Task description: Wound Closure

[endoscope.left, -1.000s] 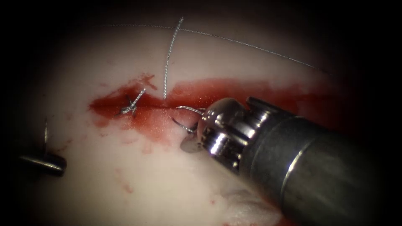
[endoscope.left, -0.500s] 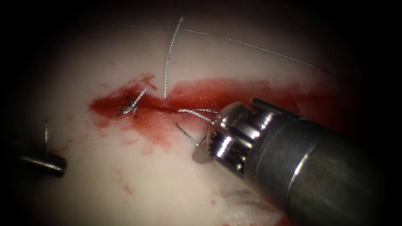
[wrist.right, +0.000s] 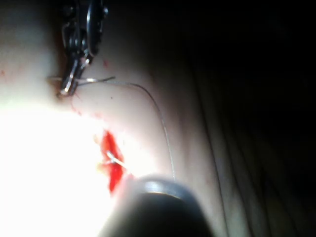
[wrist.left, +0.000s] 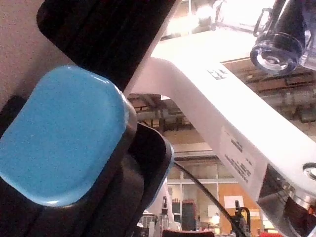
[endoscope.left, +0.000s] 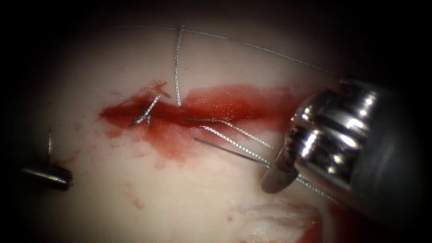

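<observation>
The tissue (endoscope.left: 180, 198) has a red-stained cut (endoscope.left: 216, 105) running across it, with a tied knot (endoscope.left: 144, 115) at its left end. My right tool (endoscope.left: 278, 176) sits to the right, below the cut, jaws shut on the thread (endoscope.left: 234, 144), whose strands stretch from the cut's middle to the jaws. My left tool (endoscope.left: 47, 176) lies at the far left, below the cut, with the thin needle (endoscope.left: 49, 141) rising from it, outside the tissue. In the right wrist view the left tool (wrist.right: 66, 89) is shut on the needle (wrist.right: 96, 80), near one end.
A loose thread end (endoscope.left: 177, 67) stands up from the cut. A long thin strand (endoscope.left: 252, 45) arcs over the far tissue. Red fluid (endoscope.left: 166, 139) spreads below the cut. A pale ragged patch (endoscope.left: 274, 216) lies at the tissue's near edge.
My right tool has drawn back to the right, pulling the thread out of the cut into long taut strands. The left tool has stayed still.
</observation>
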`<state>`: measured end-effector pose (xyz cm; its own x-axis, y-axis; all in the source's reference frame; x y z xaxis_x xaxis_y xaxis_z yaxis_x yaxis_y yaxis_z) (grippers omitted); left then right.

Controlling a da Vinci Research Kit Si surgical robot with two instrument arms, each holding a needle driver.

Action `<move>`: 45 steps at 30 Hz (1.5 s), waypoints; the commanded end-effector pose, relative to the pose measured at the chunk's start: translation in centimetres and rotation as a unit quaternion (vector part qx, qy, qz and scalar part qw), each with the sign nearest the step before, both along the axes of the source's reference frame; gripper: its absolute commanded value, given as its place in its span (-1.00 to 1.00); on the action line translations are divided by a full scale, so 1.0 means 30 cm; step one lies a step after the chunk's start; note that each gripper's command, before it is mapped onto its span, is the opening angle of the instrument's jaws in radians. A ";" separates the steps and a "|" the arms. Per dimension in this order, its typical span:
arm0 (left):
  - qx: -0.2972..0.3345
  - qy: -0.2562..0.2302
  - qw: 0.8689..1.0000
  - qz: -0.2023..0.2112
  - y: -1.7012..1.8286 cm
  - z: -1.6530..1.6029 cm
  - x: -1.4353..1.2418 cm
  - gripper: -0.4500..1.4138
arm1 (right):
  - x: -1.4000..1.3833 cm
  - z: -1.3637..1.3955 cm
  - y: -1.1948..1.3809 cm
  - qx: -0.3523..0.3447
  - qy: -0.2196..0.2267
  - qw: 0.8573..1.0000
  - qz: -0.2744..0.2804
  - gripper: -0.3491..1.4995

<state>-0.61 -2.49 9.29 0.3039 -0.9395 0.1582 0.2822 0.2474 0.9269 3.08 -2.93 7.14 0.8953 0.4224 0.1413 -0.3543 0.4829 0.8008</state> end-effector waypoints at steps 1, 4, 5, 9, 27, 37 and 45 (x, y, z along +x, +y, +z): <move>-0.003 -0.001 1.000 -0.001 0.004 -0.001 -0.0018 -1.00 | 0.0010 -0.0028 0.0057 -0.001 0.001 1.000 0.001 -1.00; -0.003 -0.001 1.000 -0.001 0.004 -0.001 -0.0018 -1.00 | -0.0009 -0.0058 0.0080 0.001 0.000 1.000 0.003 -1.00; -0.003 -0.001 1.000 -0.001 0.004 -0.001 -0.0018 -1.00 | -0.0014 -0.0065 0.0087 0.003 0.001 1.000 0.002 -1.00; -0.003 -0.002 1.000 -0.001 0.004 -0.001 -0.0017 -1.00 | -0.0056 -0.0110 0.0124 0.015 -0.002 1.000 0.006 -1.00; -0.003 -0.002 1.000 -0.001 0.004 -0.001 -0.0018 -1.00 | -0.0319 -0.0323 0.0365 -0.049 0.015 0.994 0.097 -1.00; -0.003 -0.001 1.000 -0.001 0.004 -0.001 -0.0020 -1.00 | -0.0444 -0.0404 0.0465 -0.147 -0.039 0.978 0.142 -1.00; -0.003 -0.001 1.000 -0.001 0.004 -0.001 -0.0020 -1.00 | -0.0322 -0.0290 0.0353 -0.163 -0.029 0.979 0.118 -0.24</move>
<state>-0.61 -2.49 9.29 0.3044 -0.9393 0.1582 0.2828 0.2477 0.9266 2.03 -1.95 6.29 0.7792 0.6267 0.0021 -0.5078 0.6293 0.5883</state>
